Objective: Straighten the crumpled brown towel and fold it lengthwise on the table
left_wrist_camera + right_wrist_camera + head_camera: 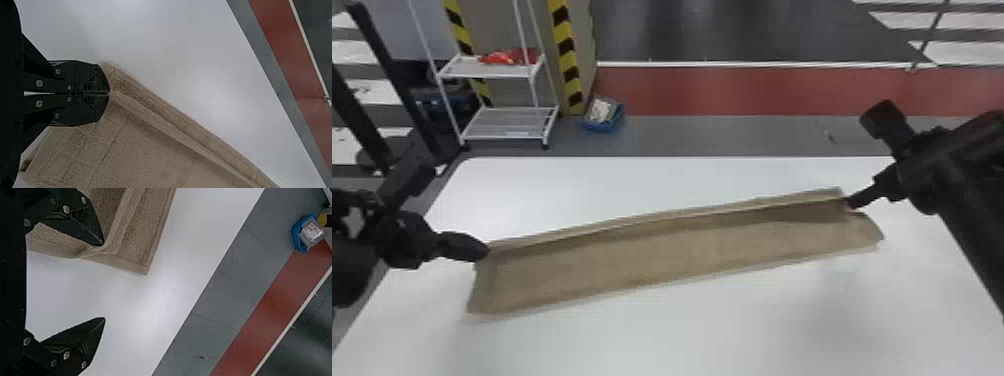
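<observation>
the left gripper (485,251) is closed to nothing more than a pinch, its two flat fingers pressed together at the tips with a corner of the brown towel (657,257) caught between them. the right gripper (866,159) stands wide, its fingers well apart. one of them reaches to the raised edge at the towel's right end; whether it actually touches the cloth i cannot tell. the other is off the cloth, with nothing between the two.

the towel lies on the white table (682,335) as a long strip, slanting so that its right end is farther from the robot than its left. a narrow fold runs lengthwise along the far side, its lip standing up a little and shading the cloth in front of it. the near side lies mostly flat.

past the table's far edge is grey floor (712,135), then a red band (757,92). a blue bin (604,126) sits by the foot of a yellow-and-black striped pillar (565,47), and left of it stands a white cart (487,75) with something red (504,57) on its upper shelf.
</observation>
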`<state>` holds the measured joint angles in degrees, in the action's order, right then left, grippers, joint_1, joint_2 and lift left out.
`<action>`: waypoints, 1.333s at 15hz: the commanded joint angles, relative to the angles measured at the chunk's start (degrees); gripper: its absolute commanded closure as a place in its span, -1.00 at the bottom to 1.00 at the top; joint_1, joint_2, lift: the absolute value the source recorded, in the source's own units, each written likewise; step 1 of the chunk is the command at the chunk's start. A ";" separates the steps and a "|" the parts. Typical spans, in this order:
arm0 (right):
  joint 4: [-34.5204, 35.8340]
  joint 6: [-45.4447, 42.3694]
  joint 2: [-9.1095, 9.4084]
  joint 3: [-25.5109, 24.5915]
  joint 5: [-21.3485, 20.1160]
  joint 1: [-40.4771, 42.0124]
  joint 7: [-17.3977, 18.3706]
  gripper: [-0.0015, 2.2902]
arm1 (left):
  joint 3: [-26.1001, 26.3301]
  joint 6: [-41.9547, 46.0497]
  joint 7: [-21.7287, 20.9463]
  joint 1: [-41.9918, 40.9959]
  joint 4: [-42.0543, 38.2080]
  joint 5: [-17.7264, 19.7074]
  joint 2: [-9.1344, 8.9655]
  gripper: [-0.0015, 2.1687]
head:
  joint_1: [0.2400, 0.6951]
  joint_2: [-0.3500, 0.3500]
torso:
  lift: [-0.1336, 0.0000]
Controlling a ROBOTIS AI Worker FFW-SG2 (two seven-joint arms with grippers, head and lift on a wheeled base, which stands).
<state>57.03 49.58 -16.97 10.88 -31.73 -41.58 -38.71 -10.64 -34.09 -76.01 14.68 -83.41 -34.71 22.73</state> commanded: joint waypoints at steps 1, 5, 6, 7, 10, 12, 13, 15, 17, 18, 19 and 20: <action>0.01 -0.05 0.01 0.10 -0.08 0.01 1.71 -0.92 | 0.01 0.02 -0.01 -0.09 0.00 -0.01 -0.05 0.30 | 1.00 0.01 | -0.86; 0.01 -1.28 0.09 2.04 -0.52 0.27 7.07 -0.92 | 0.01 0.90 -0.01 0.00 0.00 -0.01 0.03 0.30 | 1.00 -0.02 | -0.86; 0.10 -1.99 0.09 2.21 -0.70 0.45 7.68 -0.91 | 0.01 0.90 -0.01 0.00 0.00 -0.10 0.03 0.30 | 1.00 -0.03 | -0.86; 0.01 -3.57 0.09 3.18 -2.02 0.80 8.30 -0.91 | 0.10 1.08 -0.01 0.00 0.00 -0.18 0.03 0.30 | 1.00 -0.04 | -0.86; 0.01 -8.14 0.01 6.08 -6.94 2.12 10.41 -0.91 | 0.36 1.25 0.16 0.26 0.35 -0.27 -0.05 0.30 | 1.00 -0.02 | -0.86; -0.52 -9.54 0.01 8.01 -10.28 2.56 12.69 -0.91 | 0.36 1.43 0.34 0.35 0.53 -0.27 -0.05 0.30 | 1.00 -0.02 | -0.86; -1.13 -9.72 0.01 9.24 -12.04 2.56 14.19 -0.91 | 0.36 1.61 0.34 0.44 0.62 -0.27 -0.05 0.30 | 1.00 -0.02 | -0.86; -1.75 -9.72 0.01 11.00 -15.64 2.56 16.65 -0.91 | 0.36 1.78 0.51 0.44 0.79 -0.27 -0.05 0.30 | 1.00 -0.03 | -0.86; -1.75 -9.54 0.01 11.27 -15.64 2.56 17.53 -0.91 | 0.45 2.13 0.60 0.61 1.23 -0.27 -0.05 0.30 | 1.00 -0.04 | -0.86; -1.40 -9.19 0.01 10.83 -14.94 2.74 18.14 -0.91 | 0.45 3.19 0.78 0.97 1.76 -0.36 -0.05 0.30 | 1.00 -0.04 | -0.86; 0.01 -8.84 0.01 9.95 -14.32 3.26 18.23 -0.91 | 0.54 4.07 0.78 1.23 2.29 -0.36 0.03 0.30 | 1.00 -0.05 | -0.86; 1.15 -8.31 0.01 9.77 -13.79 3.70 18.14 -0.91 | 0.54 4.59 0.87 1.49 2.64 -0.36 0.12 0.30 | 1.00 -0.05 | -0.86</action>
<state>56.55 40.66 -16.96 21.27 -46.30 -38.47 -20.49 -10.13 -30.44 -75.21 15.79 -81.39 -35.05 22.72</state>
